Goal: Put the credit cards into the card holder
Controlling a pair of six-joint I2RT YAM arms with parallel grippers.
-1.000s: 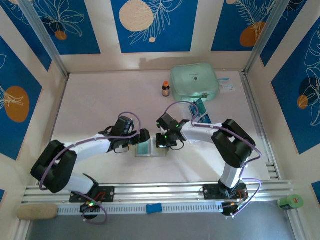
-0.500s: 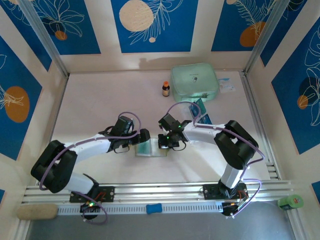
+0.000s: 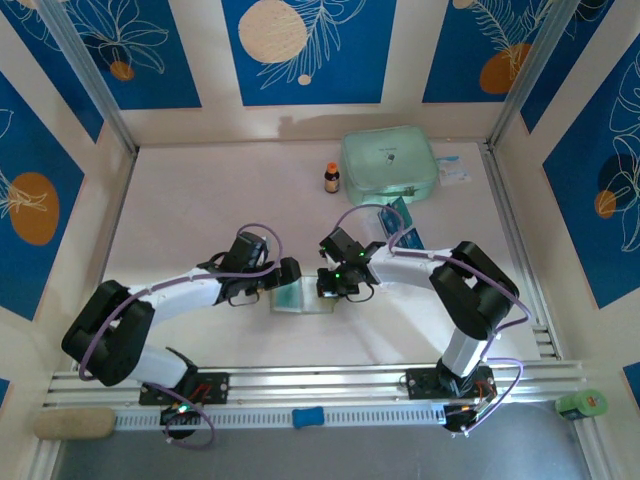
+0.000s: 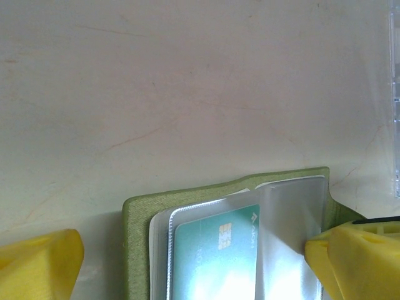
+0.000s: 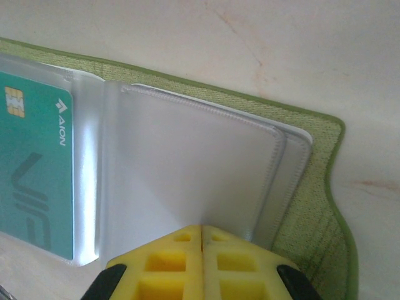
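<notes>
1. Jaws on the left gripper (image 4: 190,265) stand wide apart. One yellow finger (image 4: 37,262) sits on the bare table (image 3: 200,200) just left of the card holder (image 4: 134,250). The other is at the right side of its clear pockets, so the gripper straddles the holder and grips nothing.
2. The card holder (image 3: 298,298) lies open and flat between the two grippers, near the front of the table. Its long axis runs across from one gripper to the other. One credit card (image 4: 215,256) already sits in a clear pocket on the left half.
3. The right gripper (image 5: 201,262) is closed tight, fingertips together at the near edge of a clear leaf (image 5: 194,162). I cannot tell whether it pinches that leaf or only presses on it.
4. The loose credit cards (image 3: 402,218) lie to the right of the holder and farther back, beside the right forearm. The right arm looks nearer to them, but it is busy at the leaf. To my eye, the next card has to come leftward across to an empty pocket.
5. The pocketed credit card (image 5: 34,181) reads "AION" beside a gold chip. The larger dark mark below is a logo I cannot read as letters.
</notes>
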